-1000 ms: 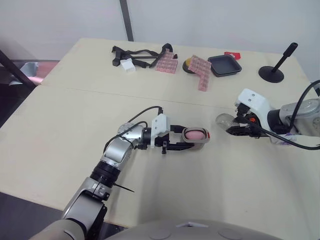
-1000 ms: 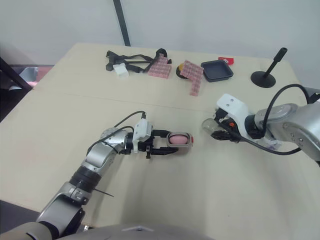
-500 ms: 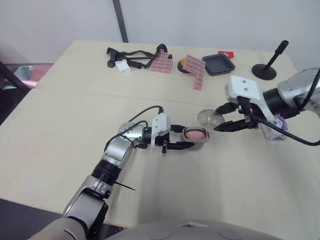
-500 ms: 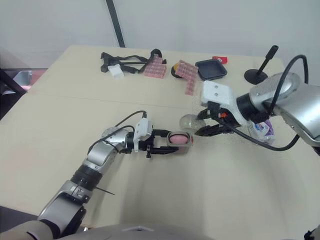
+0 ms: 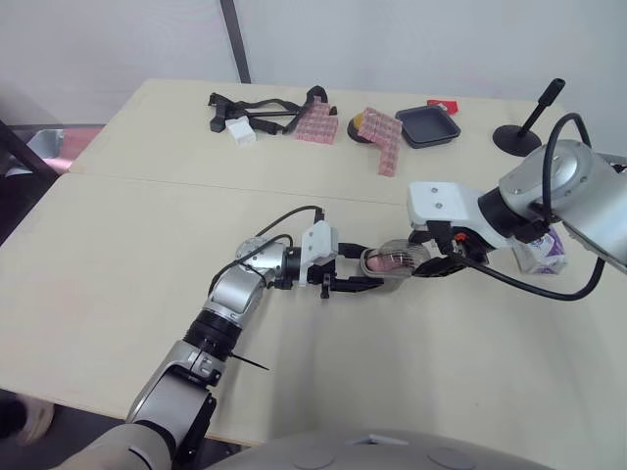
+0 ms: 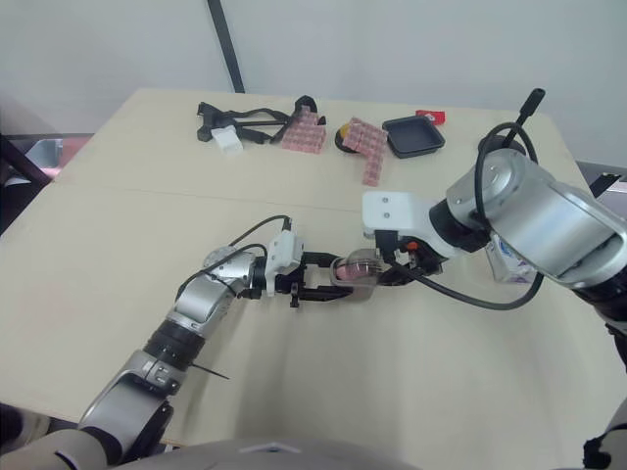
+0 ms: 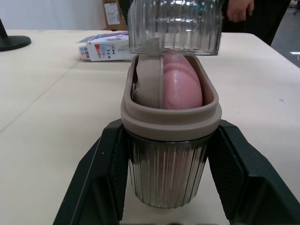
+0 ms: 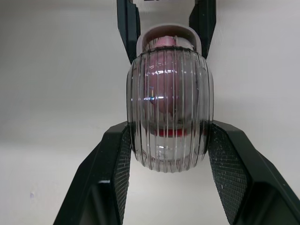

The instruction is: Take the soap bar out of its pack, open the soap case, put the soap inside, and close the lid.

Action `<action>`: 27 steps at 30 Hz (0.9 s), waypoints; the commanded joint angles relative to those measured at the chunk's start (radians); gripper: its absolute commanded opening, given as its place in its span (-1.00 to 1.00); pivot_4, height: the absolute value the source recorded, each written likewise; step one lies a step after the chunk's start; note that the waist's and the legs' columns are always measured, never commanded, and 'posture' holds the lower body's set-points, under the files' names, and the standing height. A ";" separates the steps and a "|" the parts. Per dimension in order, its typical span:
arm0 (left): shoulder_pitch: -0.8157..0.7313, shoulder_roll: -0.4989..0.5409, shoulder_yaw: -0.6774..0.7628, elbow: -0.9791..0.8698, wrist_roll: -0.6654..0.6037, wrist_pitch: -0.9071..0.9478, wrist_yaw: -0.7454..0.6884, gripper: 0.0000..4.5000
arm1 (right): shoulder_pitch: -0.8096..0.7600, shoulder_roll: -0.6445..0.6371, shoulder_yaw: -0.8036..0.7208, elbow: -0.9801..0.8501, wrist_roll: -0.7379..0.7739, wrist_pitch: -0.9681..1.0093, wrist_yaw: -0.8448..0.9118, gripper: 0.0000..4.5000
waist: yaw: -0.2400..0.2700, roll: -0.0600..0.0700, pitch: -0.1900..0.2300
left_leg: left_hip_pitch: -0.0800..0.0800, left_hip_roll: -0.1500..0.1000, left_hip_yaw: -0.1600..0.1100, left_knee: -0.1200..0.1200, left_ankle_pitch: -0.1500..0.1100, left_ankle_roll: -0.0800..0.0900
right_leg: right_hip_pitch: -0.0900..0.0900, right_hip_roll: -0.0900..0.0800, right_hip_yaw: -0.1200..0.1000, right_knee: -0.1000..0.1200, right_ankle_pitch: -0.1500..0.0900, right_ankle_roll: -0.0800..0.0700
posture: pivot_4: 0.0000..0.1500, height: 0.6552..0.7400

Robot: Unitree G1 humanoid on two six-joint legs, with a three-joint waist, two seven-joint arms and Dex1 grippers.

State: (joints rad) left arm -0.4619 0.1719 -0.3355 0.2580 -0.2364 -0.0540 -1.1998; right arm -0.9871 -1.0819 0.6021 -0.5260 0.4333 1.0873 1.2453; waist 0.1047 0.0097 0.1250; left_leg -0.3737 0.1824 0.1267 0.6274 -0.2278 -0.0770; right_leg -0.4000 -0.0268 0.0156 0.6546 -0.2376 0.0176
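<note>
Your L gripper (image 7: 169,140) is pointing toward 3 o'clock, pinching the soap case (image 7: 169,183); R gripper (image 8: 169,136) is clamping the lid (image 8: 169,89) over it.

Near the middle of the desk (image 6: 460,392), the left gripper (image 6: 336,278) has its two black fingers on either side of the soap case (image 6: 355,284), which holds a pink soap bar (image 6: 346,271). Reaching in from the desk's right side, the right gripper (image 6: 392,273) holds the clear ribbed lid (image 6: 368,260) over the case, partly covering it; whether lid and case touch cannot be told. A white and purple soap pack (image 6: 508,260) lies near the right edge, partly behind the right arm. Along the far edge sit black straps (image 6: 257,116), a white block (image 6: 227,140), two pink patterned packs (image 6: 306,131), a black tray (image 6: 412,137) and a black stand (image 6: 527,105).
</note>
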 commanded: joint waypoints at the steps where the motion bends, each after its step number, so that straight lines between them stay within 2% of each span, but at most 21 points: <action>1: -0.014 -0.006 0.006 -0.026 -0.009 -0.029 0.000 -0.14 | -0.035 0.024 0.000 -0.004 -0.032 0.021 0.003 -0.14 | 0.000 0.000 0.000 | 0.000 0.000 0.000 0.000 0.000 0.000 | 0.000 0.000 0.000 0.000 0.000 0.000 | 1.00 1.00; 10: -0.013 -0.010 0.006 -0.022 -0.008 -0.028 0.002 -0.14 | -0.062 0.090 0.010 -0.003 -0.040 0.065 -0.001 -0.14 | 0.001 0.000 0.000 | 0.000 0.000 0.000 0.000 0.000 0.000 | 0.000 0.000 0.000 0.001 0.000 0.000 | 1.00 1.00; 27: -0.006 -0.012 0.005 -0.023 -0.005 -0.030 0.011 -0.14 | -0.069 0.125 0.058 -0.002 -0.067 0.109 -0.018 -0.14 | 0.000 0.000 0.000 | 0.001 0.000 0.001 0.000 0.000 0.000 | 0.000 0.000 0.001 0.002 0.000 0.000 | 1.00 1.00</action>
State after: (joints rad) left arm -0.4608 0.1697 -0.3355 0.2611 -0.2312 -0.0592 -1.1911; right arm -1.0522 -0.9673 0.6530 -0.5192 0.3748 1.1861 1.2382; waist 0.1051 0.0097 0.1249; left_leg -0.3729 0.1824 0.1276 0.6277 -0.2277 -0.0773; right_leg -0.4004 -0.0268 0.0166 0.6566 -0.2375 0.0175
